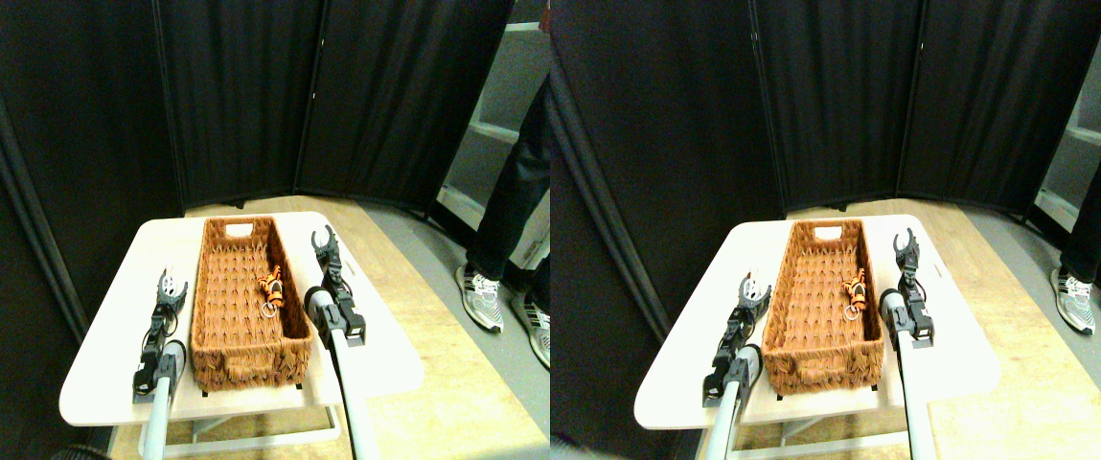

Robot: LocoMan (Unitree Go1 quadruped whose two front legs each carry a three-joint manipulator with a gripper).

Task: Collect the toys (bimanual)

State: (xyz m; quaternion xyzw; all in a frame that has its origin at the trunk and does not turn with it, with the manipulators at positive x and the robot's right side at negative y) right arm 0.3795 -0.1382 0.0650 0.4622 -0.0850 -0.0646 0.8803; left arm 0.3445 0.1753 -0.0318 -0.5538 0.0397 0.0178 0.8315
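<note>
An orange-black striped toy lies inside the long brown wicker basket, right of its middle, with its metal ring toward me. My right gripper stands open and empty over the table, just outside the basket's right wall near the far end. My left gripper hovers over the table left of the basket. A small pale patch shows at its tip, too small to tell from the white table. No other toy is in view.
The basket lies lengthwise on a small white table, which stands on a wooden floor. Black curtain panels close off the back. A person's legs and sneakers stand at the right beside white shelving.
</note>
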